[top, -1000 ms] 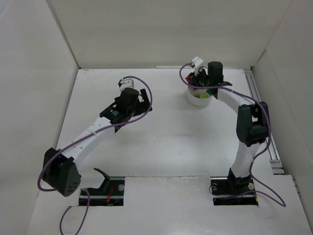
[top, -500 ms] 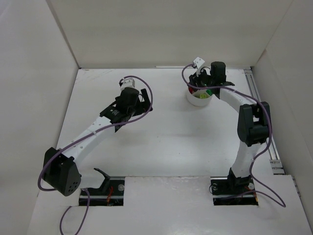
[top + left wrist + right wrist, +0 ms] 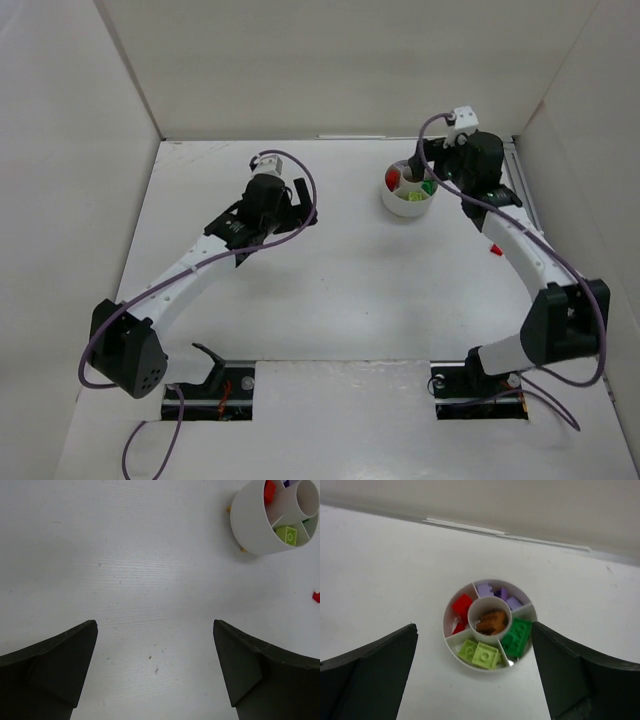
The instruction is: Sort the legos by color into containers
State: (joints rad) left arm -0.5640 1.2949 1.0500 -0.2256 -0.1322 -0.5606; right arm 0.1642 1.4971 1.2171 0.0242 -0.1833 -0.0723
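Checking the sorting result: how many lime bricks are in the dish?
2. One lime brick and a second lime brick lie side by side in the dish wedge nearest the right wrist camera, beside the green bricks. Others may be hidden underneath.

I've got a matte white tabletop (image 3: 150, 555) under the left gripper (image 3: 155, 625), faint specks (image 3: 156, 670) on it between the fingers (image 3: 50, 665). Ahead of the right gripper (image 3: 474, 626): plain white back wall (image 3: 520, 505), pale strip (image 3: 465, 526) along its foot. White side panels (image 3: 60, 200) outboard of each gripper. Light is soft and even.
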